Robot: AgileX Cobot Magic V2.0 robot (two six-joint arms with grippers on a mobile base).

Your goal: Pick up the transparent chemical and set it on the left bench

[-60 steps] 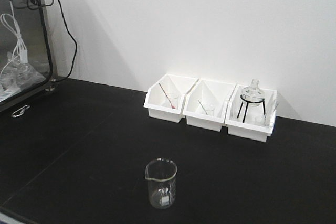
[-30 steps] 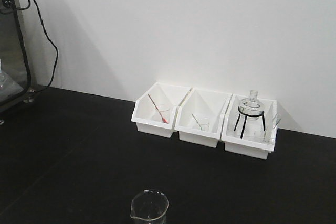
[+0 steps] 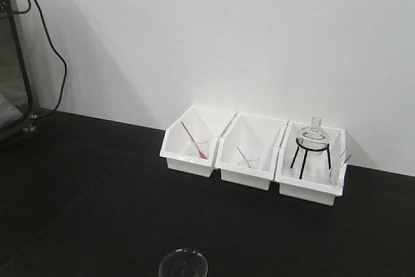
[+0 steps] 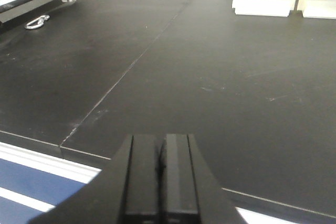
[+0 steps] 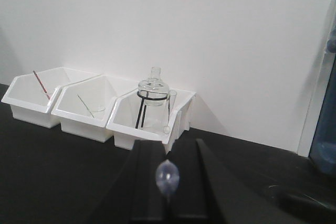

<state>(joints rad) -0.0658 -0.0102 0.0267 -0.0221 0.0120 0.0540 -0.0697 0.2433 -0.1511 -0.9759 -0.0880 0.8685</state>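
Note:
The transparent chemical, a small clear glass beaker (image 3: 183, 264), stands on the matte black left bench (image 3: 97, 192) at the bottom edge of the front view, and only its rim shows. Neither gripper shows in the front view. In the left wrist view my left gripper (image 4: 160, 145) is shut and empty, low over the bench (image 4: 220, 77) near its front edge. In the right wrist view my right gripper (image 5: 167, 153) has its fingers together, with a small clear blob (image 5: 167, 177) at the seam. It points at the bins, and the beaker is not in that view.
Three white bins (image 3: 246, 160) stand in a row against the white wall. The right one holds a round flask on a black tripod (image 3: 314, 137), the others small beakers with rods. A glass-fronted cabinet (image 3: 13, 95) with a black cable (image 3: 55, 50) stands at far left.
The front view has shifted. The beaker has slid down to the bottom edge of the picture, and the cabinet has moved mostly out at the left. The bins appear slightly lower.

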